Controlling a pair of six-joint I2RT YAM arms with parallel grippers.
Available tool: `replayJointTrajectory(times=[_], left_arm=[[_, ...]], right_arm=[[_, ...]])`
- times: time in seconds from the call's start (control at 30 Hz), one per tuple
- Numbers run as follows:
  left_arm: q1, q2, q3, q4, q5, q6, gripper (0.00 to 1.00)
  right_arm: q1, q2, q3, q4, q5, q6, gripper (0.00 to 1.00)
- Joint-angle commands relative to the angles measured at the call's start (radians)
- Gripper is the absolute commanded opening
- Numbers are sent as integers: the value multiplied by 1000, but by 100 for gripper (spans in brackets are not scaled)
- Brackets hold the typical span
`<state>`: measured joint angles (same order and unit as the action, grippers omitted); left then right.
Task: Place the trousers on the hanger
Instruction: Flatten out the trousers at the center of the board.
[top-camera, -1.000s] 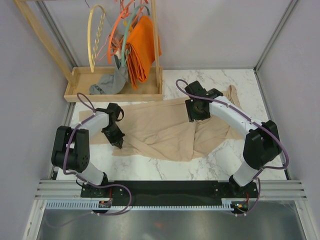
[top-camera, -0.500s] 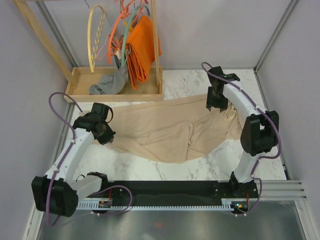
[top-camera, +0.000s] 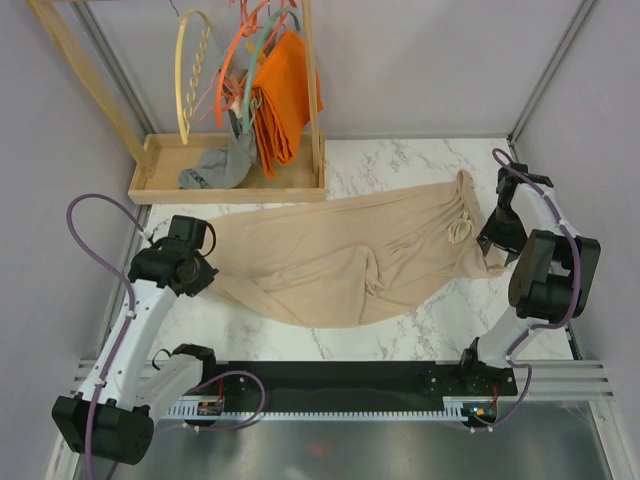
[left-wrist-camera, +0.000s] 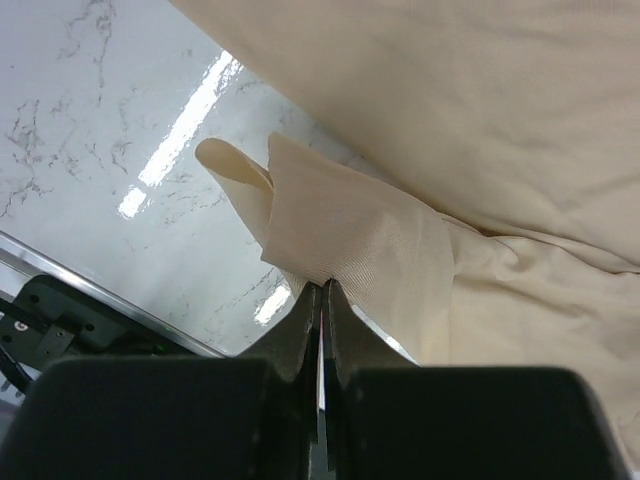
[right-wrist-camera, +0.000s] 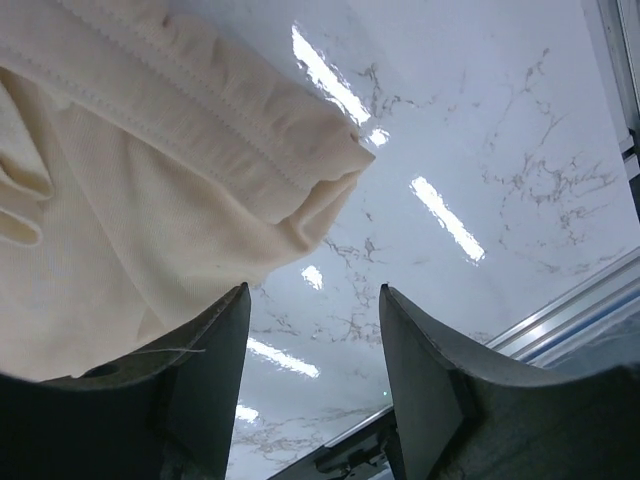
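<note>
**Ana:** Left pincer (left-wrist-camera: 322, 290), what has it got?

**Ben:** Its fingers are pressed together on a fold of the trousers (top-camera: 340, 255), at the leg end.

**Ana:** And the right pincer (right-wrist-camera: 312, 300)?

**Ben:** Spread wide, pinching nothing. Marble shows between its fingers. The gathered waistband corner lies just beyond the tips, nearer one finger.

**Ana:** Where do the trousers lie?

**Ben:** Stretched across the bench (top-camera: 420, 170) from one pincer to the other. The waist and drawstring are on the right, the legs are on the left, and the middle is rumpled. Their far edge runs close to the wooden tray (top-camera: 240, 190).

**Ana:** The hanger?

**Ben:** The hanger (top-camera: 190, 75), pale yellow with a twisted bar, hangs above that tray at the far left, apart from the trousers. Beside it hang the orange hangers (top-camera: 228, 75) and an orange cloth (top-camera: 285, 95). A grey garment (top-camera: 210, 168) lies in the tray.
</note>
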<state>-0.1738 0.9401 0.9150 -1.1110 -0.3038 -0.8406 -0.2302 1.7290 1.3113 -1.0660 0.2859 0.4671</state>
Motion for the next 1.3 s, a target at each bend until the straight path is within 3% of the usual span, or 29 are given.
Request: replayJointTrajectory(times=[0.0,0.37,0.57,0.77,0.87,0.93,0.97,1.07,1.27], left_arm=[[7,-40,73,-39,-96,-43,2],[7,-103,108,-125,-167,-97,2],[8,-110,125,-185,-253,-121,2],[8,-135,154,-231,-351,-130,2],[8,-147,160,-253,-400,-137,2],[8,-158,177,-274,-419,-143,2],[8,-164,186,-279,-434,-143,2],[8,-172,202,-297,-468,-140,2],[10,-182,235,-332,-524,-135,2]], right_arm=[[11,58,12,64,51,-40,63],[9,122,-67,173,91,-36,58],[9,156,-26,192,191,-47,45],[9,175,5,187,219,-53,25],[9,188,32,167,234,-61,21],[9,190,52,163,240,-85,22],[9,196,60,164,239,-97,32],[9,213,86,159,243,-136,47],[9,236,108,161,233,-160,49]])
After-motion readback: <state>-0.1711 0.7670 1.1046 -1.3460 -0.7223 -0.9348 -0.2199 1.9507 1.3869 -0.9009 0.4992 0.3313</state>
